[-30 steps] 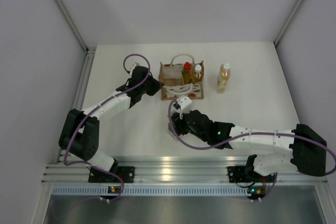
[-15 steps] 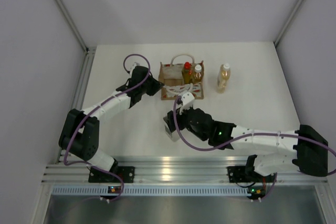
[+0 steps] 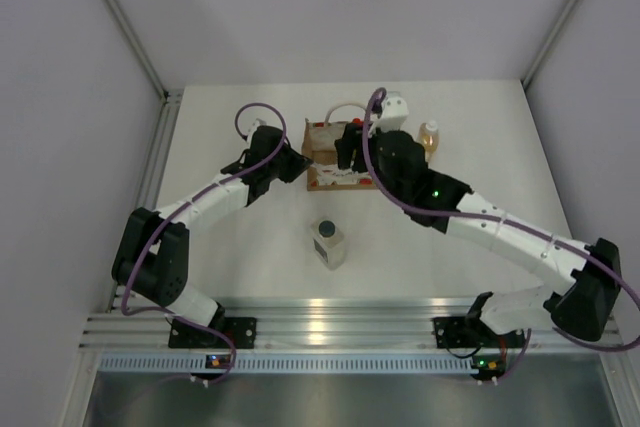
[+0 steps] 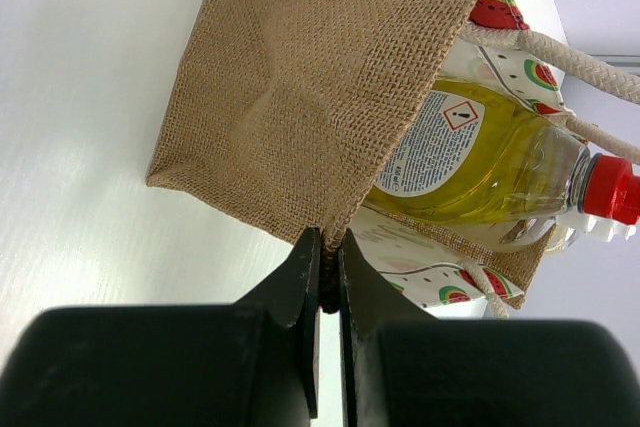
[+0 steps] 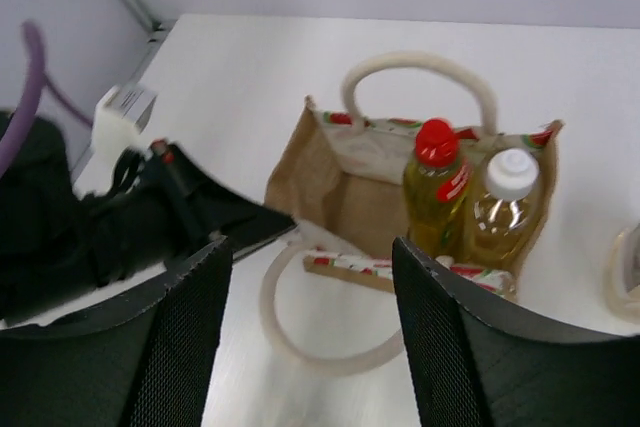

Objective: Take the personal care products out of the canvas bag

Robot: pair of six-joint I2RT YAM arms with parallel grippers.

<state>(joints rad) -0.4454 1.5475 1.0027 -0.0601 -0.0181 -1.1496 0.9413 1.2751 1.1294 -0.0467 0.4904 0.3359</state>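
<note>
The canvas bag (image 3: pixel 322 137) stands at the back middle of the table. My left gripper (image 3: pixel 300 165) is shut on the bag's burlap side edge (image 4: pixel 322 247). Inside the bag (image 5: pixel 340 187) a yellow bottle with a red cap (image 5: pixel 436 187) and an amber bottle with a white cap (image 5: pixel 505 207) stand upright. My right gripper (image 5: pixel 312 277) hangs open and empty just before the bag, over its loose handle loop (image 5: pixel 300 347). A squarish pale bottle with a dark cap (image 3: pixel 328 243) stands on the table in front. Another amber bottle (image 3: pixel 430 133) sits right of the bag, partly behind my right arm.
The white table (image 3: pixel 480 197) is bounded by grey walls on the left, right and back. An aluminium rail (image 3: pixel 330 322) with both arm bases runs along the near edge. My right arm stretches diagonally across the table's right half.
My right gripper left the squarish bottle standing on the table in front and swung away to the bag, open. The left gripper and the bag have stayed put.
</note>
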